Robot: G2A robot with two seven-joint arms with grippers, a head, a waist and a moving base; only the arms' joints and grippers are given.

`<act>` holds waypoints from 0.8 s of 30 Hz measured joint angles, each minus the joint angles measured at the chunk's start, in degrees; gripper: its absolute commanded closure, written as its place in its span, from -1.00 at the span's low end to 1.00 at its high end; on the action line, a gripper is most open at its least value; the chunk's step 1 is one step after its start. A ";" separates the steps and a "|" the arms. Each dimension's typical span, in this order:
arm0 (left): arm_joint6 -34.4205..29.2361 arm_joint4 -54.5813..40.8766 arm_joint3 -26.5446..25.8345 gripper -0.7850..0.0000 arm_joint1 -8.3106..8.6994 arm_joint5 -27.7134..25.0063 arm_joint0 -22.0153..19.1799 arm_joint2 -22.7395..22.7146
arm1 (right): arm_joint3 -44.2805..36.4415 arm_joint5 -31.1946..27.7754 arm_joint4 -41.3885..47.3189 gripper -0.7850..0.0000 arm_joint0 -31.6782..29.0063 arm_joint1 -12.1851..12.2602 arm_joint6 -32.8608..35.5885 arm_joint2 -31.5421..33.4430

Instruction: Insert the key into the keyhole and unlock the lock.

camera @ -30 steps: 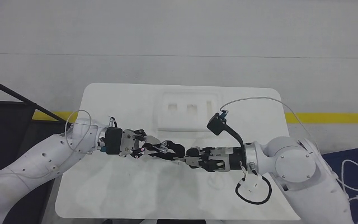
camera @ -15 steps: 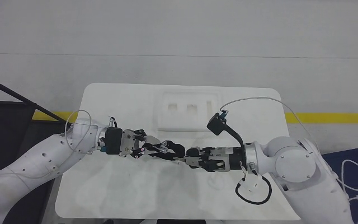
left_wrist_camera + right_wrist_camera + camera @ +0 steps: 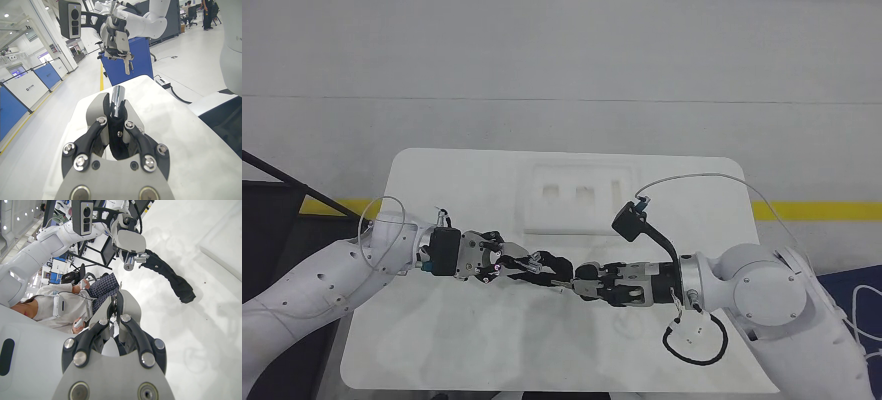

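Note:
My left gripper (image 3: 114,106) is shut on the lock: a chrome cylinder (image 3: 116,98) with a black fabric-covered cable (image 3: 167,275) hanging from it. The cylinder's end face shows the keyhole (image 3: 128,266). My right gripper (image 3: 114,302) is shut on the silver key (image 3: 127,65), whose blade points toward the cylinder, with a short gap between them. In the top view the left gripper (image 3: 532,266) and the right gripper (image 3: 568,287) meet tip to tip above the middle of the white table (image 3: 442,340).
A white moulded tray (image 3: 577,195) with shallow recesses lies at the back of the table. The right arm's camera bracket (image 3: 627,218) sticks up beside it. Bare table top lies in front of and beside both arms.

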 measured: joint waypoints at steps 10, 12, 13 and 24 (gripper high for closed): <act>0.00 0.00 0.00 1.00 0.00 0.00 0.00 0.00 | -0.08 -9.23 -10.28 1.00 1.85 -0.12 -1.95 -3.68; 0.00 0.00 0.00 1.00 0.00 0.00 0.00 0.00 | -0.45 -10.29 -13.42 1.00 1.95 -0.11 -3.00 -4.15; 0.00 0.00 0.00 1.00 0.00 0.00 0.00 0.00 | -0.87 -10.83 -15.45 1.00 1.90 -0.12 -3.82 -4.56; 0.00 0.00 0.00 1.00 0.00 0.00 0.00 0.00 | -4.08 -10.98 -21.19 1.00 0.41 -0.05 -6.82 -5.37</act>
